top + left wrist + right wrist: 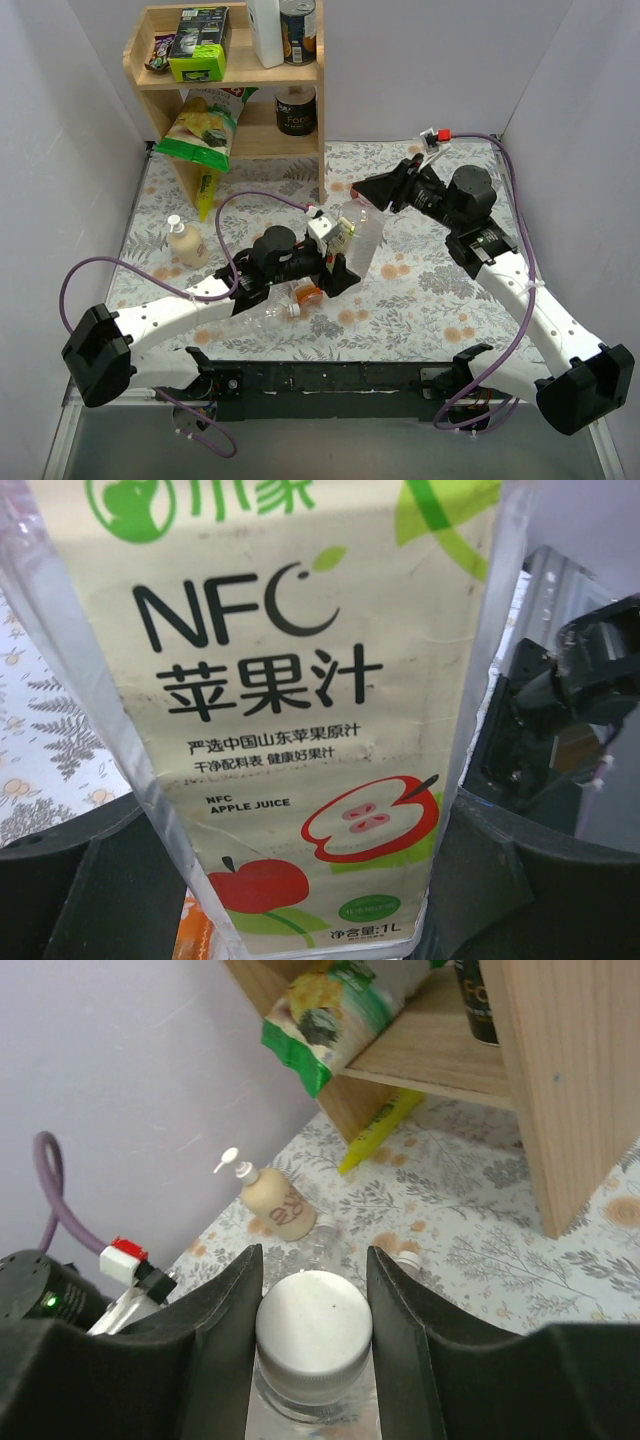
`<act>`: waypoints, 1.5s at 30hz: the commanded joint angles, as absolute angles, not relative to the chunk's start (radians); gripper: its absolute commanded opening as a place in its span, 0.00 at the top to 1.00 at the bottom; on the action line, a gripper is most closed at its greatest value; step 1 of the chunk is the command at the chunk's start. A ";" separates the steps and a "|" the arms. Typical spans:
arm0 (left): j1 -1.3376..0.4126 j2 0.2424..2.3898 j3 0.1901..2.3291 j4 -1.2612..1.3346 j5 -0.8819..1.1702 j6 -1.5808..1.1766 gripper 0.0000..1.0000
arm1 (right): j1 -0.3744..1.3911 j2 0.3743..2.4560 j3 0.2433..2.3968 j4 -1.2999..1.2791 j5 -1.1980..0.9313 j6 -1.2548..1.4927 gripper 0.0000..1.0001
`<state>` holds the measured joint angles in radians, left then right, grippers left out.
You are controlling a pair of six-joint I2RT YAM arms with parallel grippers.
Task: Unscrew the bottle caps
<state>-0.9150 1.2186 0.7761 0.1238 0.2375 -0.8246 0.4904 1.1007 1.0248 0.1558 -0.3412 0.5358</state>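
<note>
- Bench: floral cloth over the top, both arms bolted at the near edge, task items gathered mid-surface within reach of either arm.
- Shelf: wooden, at the far left corner, with a crisp bag hanging off the lower board; no part in the task.
- Juice bottle: clear, apple-juice label, roughly upright near the bench centre; body clamped low down and neck left free, judged to keep it from turning while the top is worked.
- Left gripper: pressed onto the juice bottle's lower body, one finger on each side of the label; serves as the anchor.
- Right gripper: brought in from the far right onto the bottle's top, fingers pinching the cap on opposite sides; placed so a wrist roll would twist it.
- Clear bottle: lying on the bench just beside the left arm; cap state not discernible.
- Orange bottle: mostly hidden under the left gripper, near the clear one; cap not visible.
- Pump bottle: small, beige, standing well apart at the left.
- Cap: white, round, seated on the neck, not yet off; judged the step in hand.
</note>
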 commanded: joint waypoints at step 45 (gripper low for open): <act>-0.802 1.295 0.868 0.219 0.994 -0.839 0.81 | 0.250 0.848 0.907 0.374 -0.615 0.483 0.99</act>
